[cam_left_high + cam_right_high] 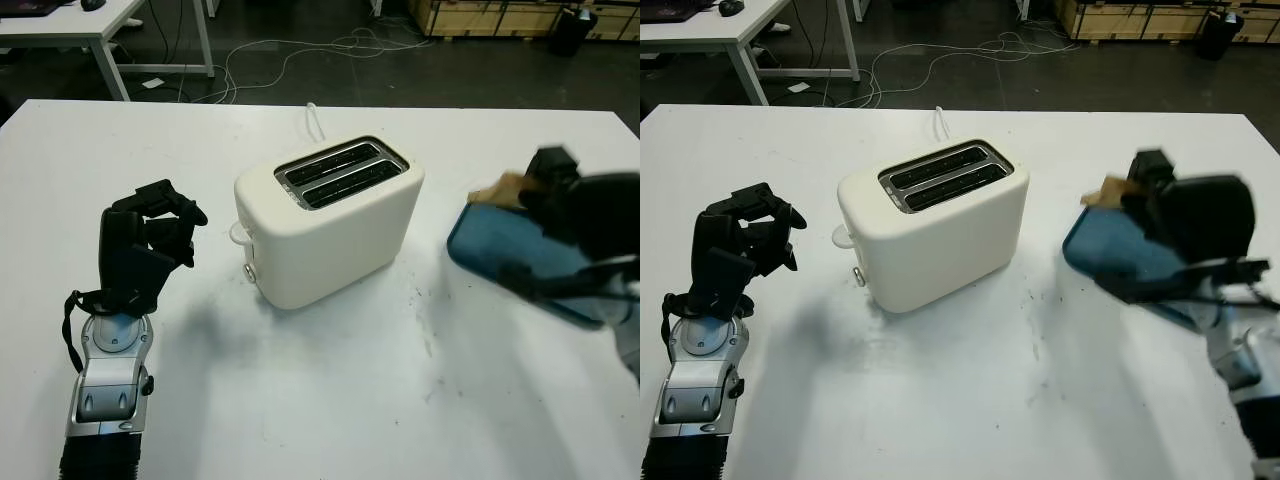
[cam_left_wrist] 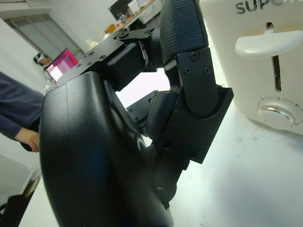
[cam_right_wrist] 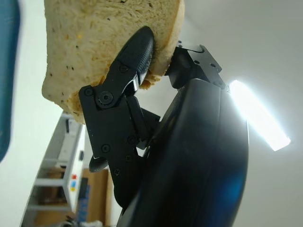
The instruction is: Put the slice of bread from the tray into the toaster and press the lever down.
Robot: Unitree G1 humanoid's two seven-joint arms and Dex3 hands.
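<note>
The toaster (image 2: 265, 56) reads "SUPO", cut off; both slots (image 1: 340, 172) empty. Right robot hand (image 1: 575, 205) grips the bread (image 3: 104, 42) above the blue tray (image 1: 1120, 262). Left robot hand (image 1: 150, 235), lower left, is clenched on nothing.

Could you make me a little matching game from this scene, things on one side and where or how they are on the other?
Things:
1. toaster
2. slice of bread
3. tray
4. left robot hand

States:
A. blue, lying at the table's right side
B. pinched by the right robot hand
C. cream, slots empty
D. curled, holding nothing, left of the toaster

Pairs: 1-C, 2-B, 3-A, 4-D
</note>
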